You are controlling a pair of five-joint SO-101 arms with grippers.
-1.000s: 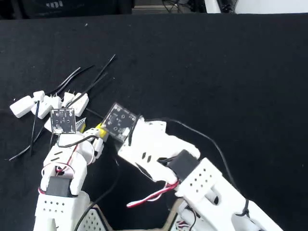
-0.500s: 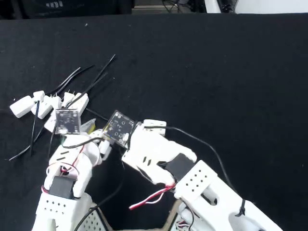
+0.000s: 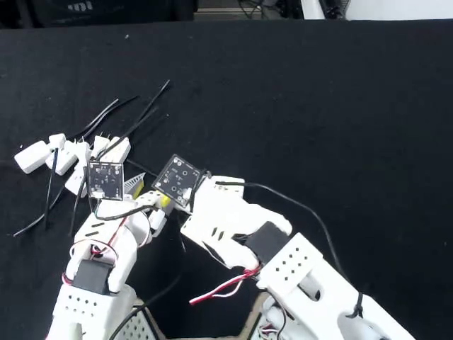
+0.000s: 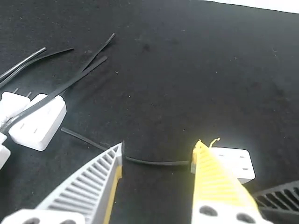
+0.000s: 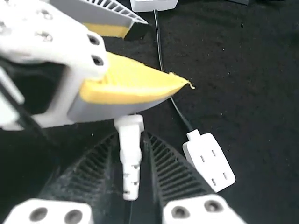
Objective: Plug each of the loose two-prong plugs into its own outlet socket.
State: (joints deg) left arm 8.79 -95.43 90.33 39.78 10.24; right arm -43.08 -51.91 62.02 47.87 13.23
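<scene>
My right gripper [image 5: 130, 137] is shut on a small white plug [image 5: 130, 161], held lengthwise between its dark ribbed fingers. A white outlet socket [image 5: 208, 161] lies on the black cloth just beside it, with a thin black cord running off it. My left gripper [image 4: 159, 147] is open low over that cord, and the socket [image 4: 236, 163] sits beside its yellow finger [image 4: 215, 182]. That yellow finger [image 5: 131, 88] crosses right in front of the held plug. In the high view both wrists crowd together near the left gripper [image 3: 147, 193].
A heap of white plugs and sockets [image 3: 71, 152] with black cords [image 3: 134, 113] lies at the table's left. One of those sockets [image 4: 39, 123] and a pronged plug [image 4: 10, 100] lie beyond my left gripper. The black table cloth [image 3: 318, 106] stretches right and back.
The right wrist dipped toward the near edge, then came back up. The left wrist shifted slightly to the right. The heap of plugs has not moved.
</scene>
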